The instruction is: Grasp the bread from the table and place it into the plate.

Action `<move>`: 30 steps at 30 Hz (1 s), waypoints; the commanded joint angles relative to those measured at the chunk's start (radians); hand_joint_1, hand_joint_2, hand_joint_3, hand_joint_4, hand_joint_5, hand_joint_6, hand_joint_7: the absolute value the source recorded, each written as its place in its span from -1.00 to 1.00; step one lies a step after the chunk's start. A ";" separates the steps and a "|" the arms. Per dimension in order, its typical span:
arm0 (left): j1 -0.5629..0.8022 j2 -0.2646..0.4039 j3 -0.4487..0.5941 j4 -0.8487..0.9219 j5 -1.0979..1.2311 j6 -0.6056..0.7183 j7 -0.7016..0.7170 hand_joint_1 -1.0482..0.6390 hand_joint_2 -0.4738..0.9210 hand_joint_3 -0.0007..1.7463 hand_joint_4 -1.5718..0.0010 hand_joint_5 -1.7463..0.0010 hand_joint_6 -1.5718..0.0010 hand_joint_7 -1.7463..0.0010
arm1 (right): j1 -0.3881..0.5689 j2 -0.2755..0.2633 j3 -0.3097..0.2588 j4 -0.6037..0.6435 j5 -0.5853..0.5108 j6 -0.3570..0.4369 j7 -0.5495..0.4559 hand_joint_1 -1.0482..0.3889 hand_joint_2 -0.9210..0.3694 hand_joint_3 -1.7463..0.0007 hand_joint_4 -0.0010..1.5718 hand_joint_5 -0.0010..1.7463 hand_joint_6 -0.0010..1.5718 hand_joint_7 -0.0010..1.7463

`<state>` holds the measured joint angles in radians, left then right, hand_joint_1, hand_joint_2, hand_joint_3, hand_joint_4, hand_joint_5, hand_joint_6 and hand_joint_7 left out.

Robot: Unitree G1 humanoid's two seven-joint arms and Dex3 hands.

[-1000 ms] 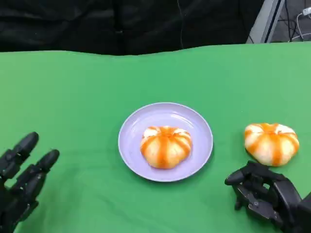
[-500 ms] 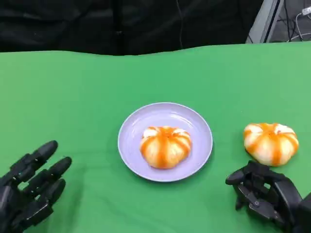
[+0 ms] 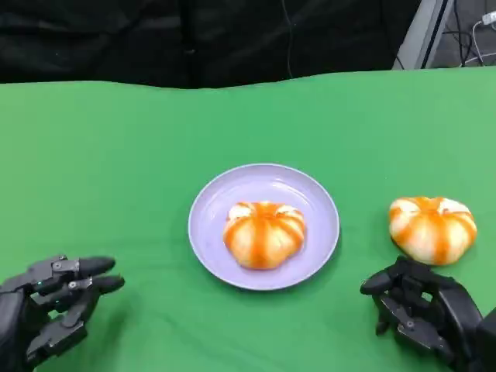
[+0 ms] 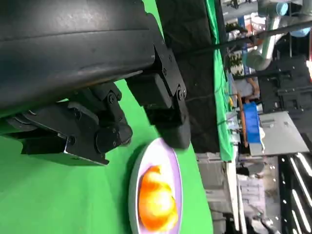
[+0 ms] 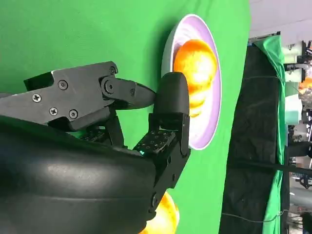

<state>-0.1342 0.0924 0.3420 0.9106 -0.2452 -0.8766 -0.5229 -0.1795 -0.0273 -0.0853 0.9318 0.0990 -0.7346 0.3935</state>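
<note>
Head view shows one bread (image 3: pixel 263 234) already in the plate (image 3: pixel 319 200) and a second bread (image 3: pixel 432 228) on the counter (image 3: pixel 116 170), just beyond the right hand (image 3: pixel 422 310), whose fingers (image 3: pixel 381 283) are curled and hold nothing, probably ready to grasp it, while the left hand (image 3: pixel 46 310) moves empty, half-open.

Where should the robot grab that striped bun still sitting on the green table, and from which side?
Probably from above, fingers closing around the round sides of the bread on the table. It is a low dome lying flat, apart from the plate, and the right hand sits just in front of it.
</note>
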 commanded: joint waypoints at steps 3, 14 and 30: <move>-0.022 0.038 -0.009 0.043 0.025 -0.047 0.061 0.37 0.56 0.22 -0.29 -0.57 -0.29 -0.40 | 0.000 -0.018 -0.009 0.012 0.005 0.015 -0.003 0.09 -1.00 0.48 -0.17 1.00 -0.07 0.26; -0.036 0.048 -0.010 0.086 0.028 -0.063 0.103 0.35 0.45 0.40 -0.27 -0.73 -0.24 -0.52 | -0.005 -0.016 -0.015 0.018 0.012 0.018 0.004 0.10 -1.00 0.48 -0.16 1.00 -0.07 0.27; -0.026 0.052 -0.010 0.076 0.010 -0.060 0.118 0.35 0.46 0.40 -0.24 -0.82 -0.20 -0.60 | 0.007 -0.019 -0.015 0.005 0.010 0.015 -0.001 0.10 -1.00 0.48 -0.18 1.00 -0.08 0.27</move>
<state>-0.1639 0.1190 0.3256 0.9983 -0.2285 -0.9263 -0.4182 -0.1860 -0.0274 -0.0914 0.9392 0.1005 -0.7335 0.3947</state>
